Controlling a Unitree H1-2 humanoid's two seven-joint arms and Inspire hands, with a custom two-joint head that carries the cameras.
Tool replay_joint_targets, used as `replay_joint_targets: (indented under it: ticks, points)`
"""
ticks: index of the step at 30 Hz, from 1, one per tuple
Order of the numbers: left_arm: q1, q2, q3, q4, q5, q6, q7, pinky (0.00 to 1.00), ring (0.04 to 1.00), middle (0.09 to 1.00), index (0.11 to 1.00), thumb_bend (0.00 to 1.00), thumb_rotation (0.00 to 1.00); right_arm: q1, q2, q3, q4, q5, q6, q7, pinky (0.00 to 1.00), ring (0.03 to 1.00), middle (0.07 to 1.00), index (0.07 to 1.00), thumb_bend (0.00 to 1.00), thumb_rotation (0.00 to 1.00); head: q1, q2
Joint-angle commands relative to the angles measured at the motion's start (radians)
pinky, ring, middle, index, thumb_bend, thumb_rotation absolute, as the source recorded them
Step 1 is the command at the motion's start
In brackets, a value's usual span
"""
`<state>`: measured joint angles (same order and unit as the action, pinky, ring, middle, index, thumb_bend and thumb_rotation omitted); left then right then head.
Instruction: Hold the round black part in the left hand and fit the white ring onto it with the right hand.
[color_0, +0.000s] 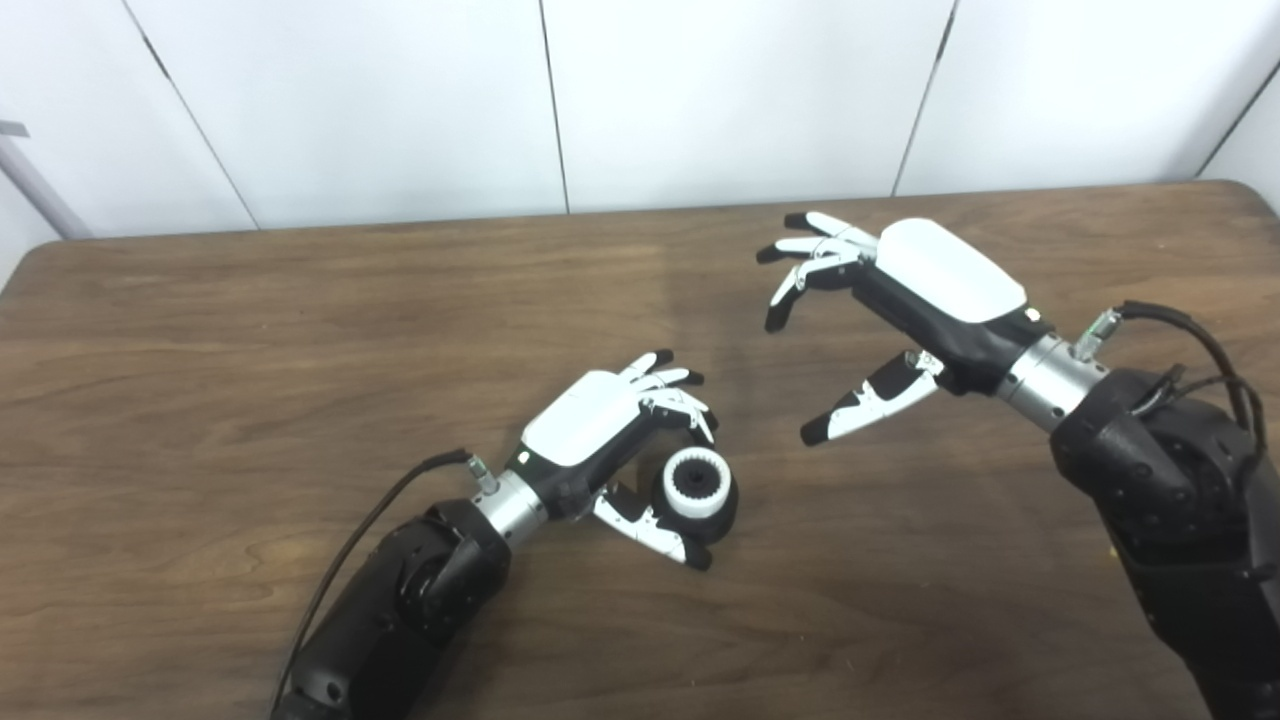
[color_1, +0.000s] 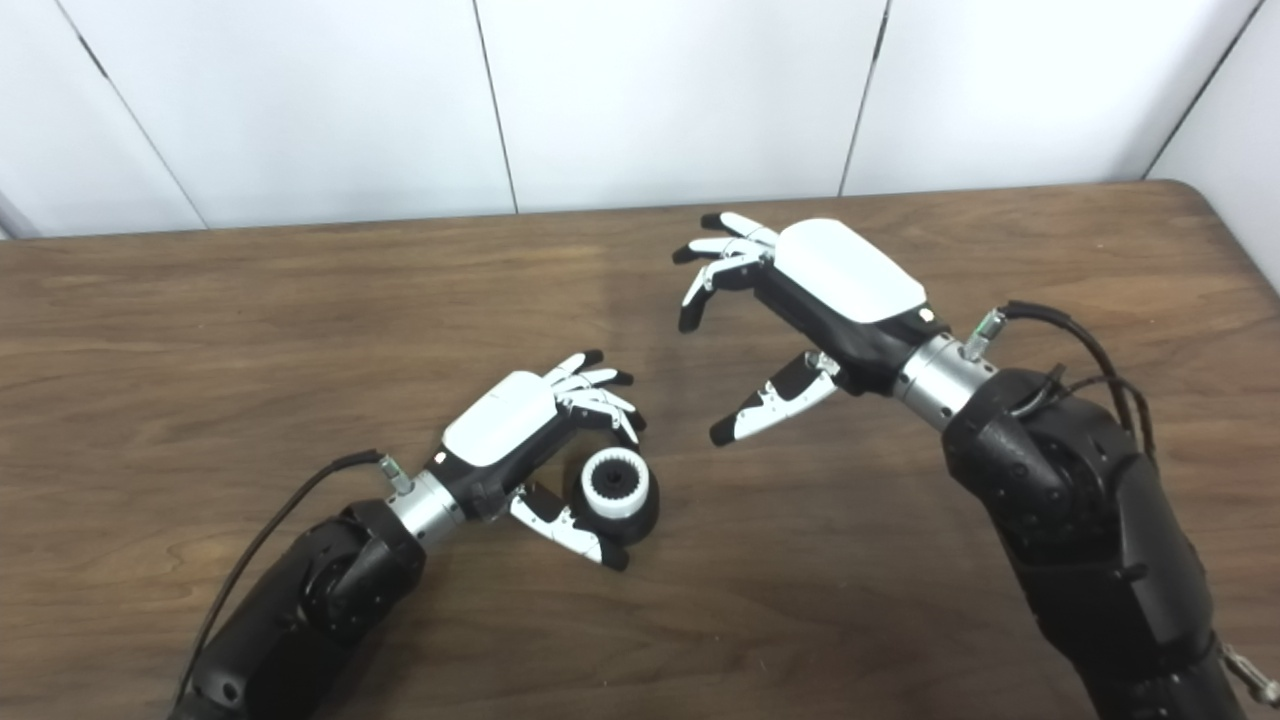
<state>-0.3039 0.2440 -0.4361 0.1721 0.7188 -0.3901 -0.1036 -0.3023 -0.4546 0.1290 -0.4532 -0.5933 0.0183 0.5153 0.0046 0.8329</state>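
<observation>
White ring (color_0: 695, 482) already sits on the round black part (color_0: 722, 512), cupped on the table (color_0: 200, 400) by my left hand (color_0: 600, 430). From the right eye, my right hand (color_1: 800, 320) hangs spread and empty; fitting looks finished.

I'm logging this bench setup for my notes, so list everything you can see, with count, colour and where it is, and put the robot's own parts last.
Round black part: one, black, on the table near its middle, between the left hand's fingers and thumb.
White ring: one, white with a toothed inner edge, seated on top of the round black part.
Table: one, dark brown wood, fills the lower view.
Wall panels: white with dark seams, behind the table.
Left hand: one, white and black, curled around the round black part.
Right hand: one, white and black, raised over the table right of the part, fingers spread, holding nothing.
</observation>
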Motion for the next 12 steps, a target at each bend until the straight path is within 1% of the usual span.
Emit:
replay_joint_targets:
  ticks: [1,2,3,4,7,9,11,12]
  points:
    - [-0.022,0.024,0.004,-0.005,0.022,0.014,-0.008,1.00,0.889,0.752,0.569,0.81,0.10,-0.053,-0.002,-0.018,-0.025,0.005,0.008,-0.023,0.72,0.954,0.860,0.601,0.87,0.26,0.000,0.000]
    - [-0.022,0.026,0.004,-0.006,0.021,0.016,-0.010,1.00,0.888,0.769,0.609,0.90,0.11,-0.056,-0.003,-0.017,-0.026,0.002,0.014,-0.022,0.72,0.954,0.862,0.602,0.87,0.27,0.000,0.000]
    - [-0.021,0.030,0.005,-0.012,0.020,0.023,-0.021,1.00,0.887,0.778,0.629,0.95,0.11,-0.058,-0.001,-0.016,-0.025,0.000,0.017,-0.023,0.72,0.954,0.863,0.603,0.87,0.27,0.001,0.000]
    - [-0.021,0.034,0.005,-0.017,0.019,0.028,-0.029,1.00,0.900,0.810,0.671,0.98,0.12,-0.060,0.000,-0.015,-0.021,-0.001,0.017,-0.027,0.72,0.953,0.861,0.601,0.86,0.26,0.001,-0.001]
    - [-0.021,0.046,0.008,-0.034,0.016,0.044,-0.050,0.99,0.923,0.885,0.783,1.00,0.17,-0.064,0.005,-0.013,-0.011,-0.002,0.011,-0.039,0.70,0.947,0.858,0.594,0.86,0.24,0.000,-0.002]
    - [-0.020,0.052,0.011,-0.045,0.008,0.052,-0.064,0.98,0.928,0.903,0.812,1.00,0.17,-0.066,0.009,-0.012,-0.006,-0.001,0.010,-0.044,0.70,0.945,0.857,0.593,0.86,0.24,0.002,-0.002]
    - [-0.019,0.059,0.015,-0.053,-0.004,0.057,-0.076,0.97,0.931,0.933,0.870,1.00,0.18,-0.067,0.014,-0.011,-0.001,0.001,0.010,-0.047,0.69,0.939,0.858,0.592,0.86,0.22,0.003,-0.002]
    - [-0.019,0.062,0.016,-0.056,-0.009,0.060,-0.081,0.96,0.932,0.940,0.886,1.00,0.19,-0.067,0.017,-0.011,0.001,0.003,0.010,-0.048,0.69,0.937,0.858,0.592,0.86,0.22,0.003,-0.001]
